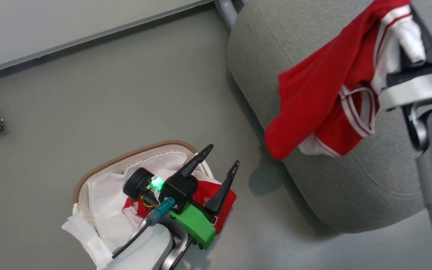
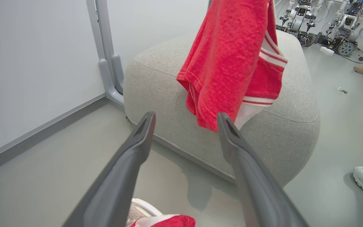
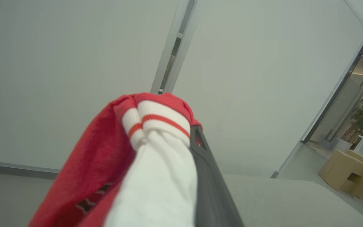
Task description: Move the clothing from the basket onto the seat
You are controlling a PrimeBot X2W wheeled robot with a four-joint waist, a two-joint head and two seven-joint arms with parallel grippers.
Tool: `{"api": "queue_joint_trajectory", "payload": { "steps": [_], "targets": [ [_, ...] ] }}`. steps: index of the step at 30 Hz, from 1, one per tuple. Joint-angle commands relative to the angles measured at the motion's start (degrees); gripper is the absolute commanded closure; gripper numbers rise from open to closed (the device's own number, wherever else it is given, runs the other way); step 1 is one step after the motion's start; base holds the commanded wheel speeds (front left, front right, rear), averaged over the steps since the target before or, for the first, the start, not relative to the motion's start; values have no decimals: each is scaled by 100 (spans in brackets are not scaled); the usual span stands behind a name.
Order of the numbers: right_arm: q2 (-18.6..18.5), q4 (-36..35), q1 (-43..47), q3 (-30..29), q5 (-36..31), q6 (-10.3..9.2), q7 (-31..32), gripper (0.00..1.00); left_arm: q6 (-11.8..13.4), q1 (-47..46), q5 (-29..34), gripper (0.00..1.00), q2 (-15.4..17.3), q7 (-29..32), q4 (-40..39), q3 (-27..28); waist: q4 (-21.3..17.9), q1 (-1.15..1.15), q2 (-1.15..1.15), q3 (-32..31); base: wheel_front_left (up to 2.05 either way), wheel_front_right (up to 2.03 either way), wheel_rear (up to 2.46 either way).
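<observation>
1. Left gripper (image 1: 223, 155): spread wide, empty, over the basket (image 1: 133, 153) holding one red piece (image 1: 226, 202).
2. Right gripper (image 3: 181, 135) clamps the red garment (image 1: 313, 97) — it hangs above the seat's (image 1: 268, 45) edge.
3. Carry it further inward before releasing, lest it slide off

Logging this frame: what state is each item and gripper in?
Left gripper: open, empty, above the basket.
Right gripper: shut on the held garment.
Held garment: hanging over the seat.
Basket: upright on floor, one red garment inside.
Seat: no clothing lying on it.
</observation>
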Motion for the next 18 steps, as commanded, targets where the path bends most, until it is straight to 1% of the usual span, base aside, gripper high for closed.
{"api": "queue_joint_trajectory", "payload": {
  "steps": [1,4,7,9,12,14,18],
  "targets": [
    [-162,106,-313,-36,-55,-8,-28,100,-3,-127,43,0,52,-10,-27,-8,327,0,-1,266,0,0,0],
    [-671,421,-1020,-230,-142,-8,7,100,11,-162,102,0,72,16,-59,-61,523,0,-1,410,0,0,0],
    [-1022,576,-1595,-492,-148,-8,109,100,39,-208,146,0,98,43,-101,-81,693,0,-1,560,0,0,0],
    [-1322,645,-1907,-674,-196,-8,228,100,65,-266,199,0,97,53,-140,-97,830,0,-1,680,0,0,0],
    [-1895,721,-2299,-989,-313,-9,400,100,52,-346,251,0,71,89,-218,-157,1067,0,-1,864,0,0,0],
    [-2121,779,-2443,-1191,-342,-8,462,100,74,-419,266,0,70,103,-269,-161,1189,0,-1,1007,0,0,0],
    [-2313,1212,-2268,-1480,-316,-8,526,100,113,-537,349,0,89,156,-335,-200,1340,0,-1,1300,0,0,0]
  ]
}}
